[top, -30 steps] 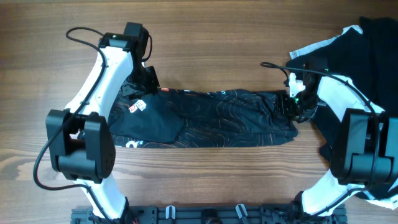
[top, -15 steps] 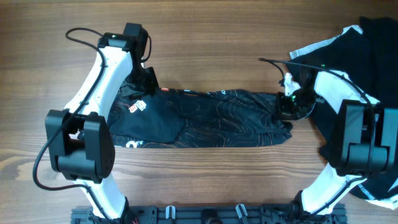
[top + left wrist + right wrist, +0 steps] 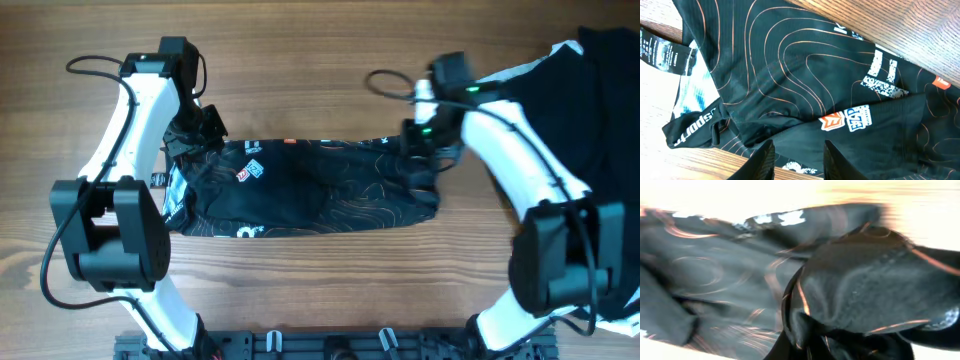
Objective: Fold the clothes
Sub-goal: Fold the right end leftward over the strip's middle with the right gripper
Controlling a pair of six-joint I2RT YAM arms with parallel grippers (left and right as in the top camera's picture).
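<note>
still mid-fold, with uneven pull likely to skew or slip the hem.
jersey (image 3: 300, 187) lying lengthwise on wooden table (image 3: 320, 70), bunched at both ends; right gripper (image 3: 420, 140) clenched on a gathered fold; left gripper (image 3: 200, 132) parted over the cloth near the logos, grasping nothing visible.

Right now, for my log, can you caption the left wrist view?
Left gripper open over the black sports jersey with orange contour lines, crumpled on the wooden table, logos and neck label showing.
</note>
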